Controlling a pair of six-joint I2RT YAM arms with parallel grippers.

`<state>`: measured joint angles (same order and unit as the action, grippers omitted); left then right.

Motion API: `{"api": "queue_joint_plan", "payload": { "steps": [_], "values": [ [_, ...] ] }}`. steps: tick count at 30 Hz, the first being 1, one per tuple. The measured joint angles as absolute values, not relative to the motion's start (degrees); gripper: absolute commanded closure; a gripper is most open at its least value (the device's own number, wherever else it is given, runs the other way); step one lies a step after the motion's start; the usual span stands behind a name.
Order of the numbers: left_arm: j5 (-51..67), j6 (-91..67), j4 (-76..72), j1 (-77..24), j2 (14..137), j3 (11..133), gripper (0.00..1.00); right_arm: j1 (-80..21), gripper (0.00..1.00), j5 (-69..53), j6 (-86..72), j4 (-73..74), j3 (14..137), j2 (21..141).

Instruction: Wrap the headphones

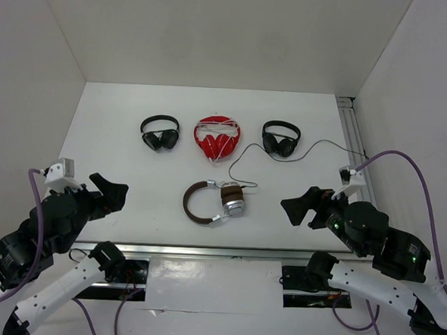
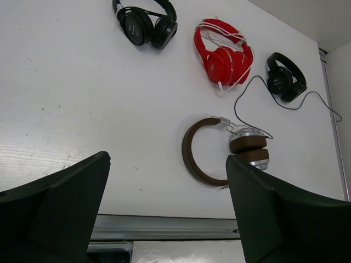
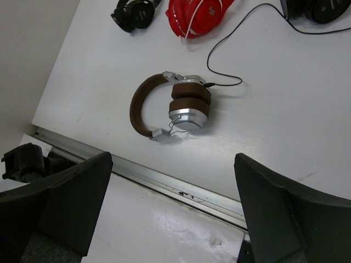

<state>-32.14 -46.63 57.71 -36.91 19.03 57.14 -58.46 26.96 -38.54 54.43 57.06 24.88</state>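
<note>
The headphones (image 1: 232, 199) lie flat near the table's front middle, with a dark brown headband, brown pads and silver cups folded together. They also show in the left wrist view (image 2: 249, 148) and the right wrist view (image 3: 189, 104). Their thin dark cable (image 1: 243, 155) lies loose, looping back and off to the right. My left gripper (image 1: 109, 192) hovers open to the left of them, and my right gripper (image 1: 301, 206) hovers open to their right. Both are well apart from them, with nothing between the fingers (image 2: 167, 159) (image 3: 173, 158).
Along the back stand a black pair (image 1: 159, 133), a red pair with white cord (image 1: 217, 137) and another black pair (image 1: 281, 138). An aluminium rail (image 1: 203, 250) runs along the front edge, another (image 1: 353, 130) along the right. White walls enclose the table.
</note>
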Motion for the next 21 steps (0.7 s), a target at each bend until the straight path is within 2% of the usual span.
{"api": "queue_joint_plan", "payload": {
  "steps": [5,12,17,21],
  "values": [
    [-30.74,-45.65,56.62,-36.91,21.69,56.99,0.00,-58.46,0.01,25.91,-37.78,53.93,56.49,24.88],
    [-22.41,-43.77,52.69,-36.91,36.56,57.19,0.00,-57.52,0.01,24.18,-36.51,53.49,55.79,26.46],
    [-11.66,-44.12,38.65,-36.91,43.99,49.41,0.00,-57.34,0.01,22.85,-35.62,53.17,55.79,28.27],
    [-8.14,-45.04,31.05,-37.01,57.28,47.37,0.00,-57.34,0.01,21.96,-34.96,53.15,55.79,29.41]
  ]
}}
